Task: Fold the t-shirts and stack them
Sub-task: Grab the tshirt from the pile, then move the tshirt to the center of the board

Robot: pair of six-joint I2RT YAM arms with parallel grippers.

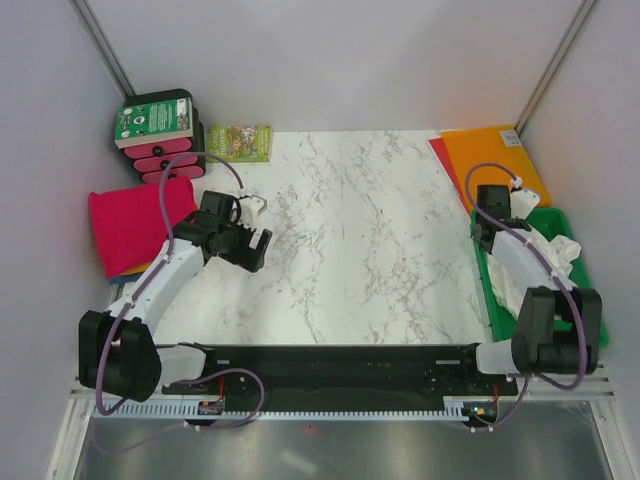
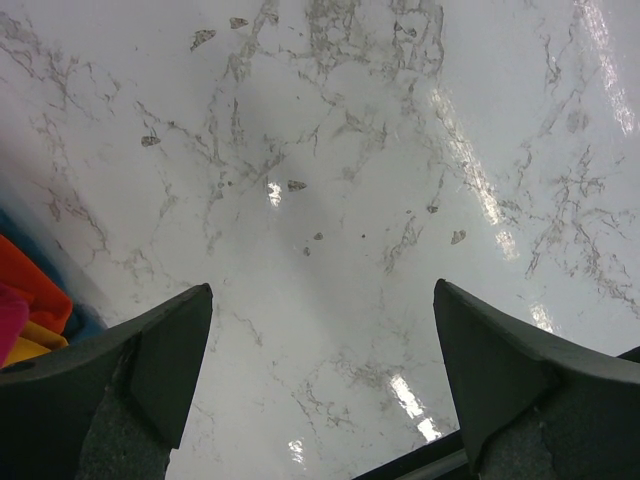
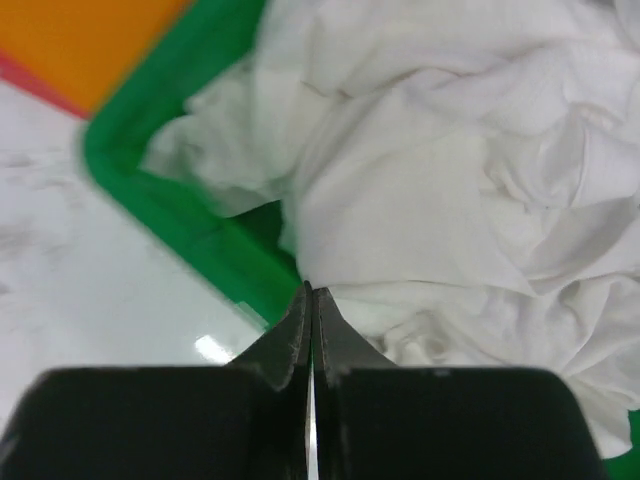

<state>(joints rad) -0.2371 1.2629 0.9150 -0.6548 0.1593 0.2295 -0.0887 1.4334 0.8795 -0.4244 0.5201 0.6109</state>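
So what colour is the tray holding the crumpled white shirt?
Green; the tray shows best in the right wrist view.

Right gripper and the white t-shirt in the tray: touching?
Cannot tell. Right wrist view: the right gripper, fingers shut, ends at the edge of the white t-shirt over the green tray; neither pinched cloth nor a gap shows plainly.

Light: bright, even, from overhead.
Glare: white streaks and spots on the glossy white marble-patterned tabletop (image 2: 330, 150).
Blur: green plastic tray (image 3: 190, 235) rim smeared; crumpled white cloth shirt (image 3: 450, 150) soft.
Shadows: faint.
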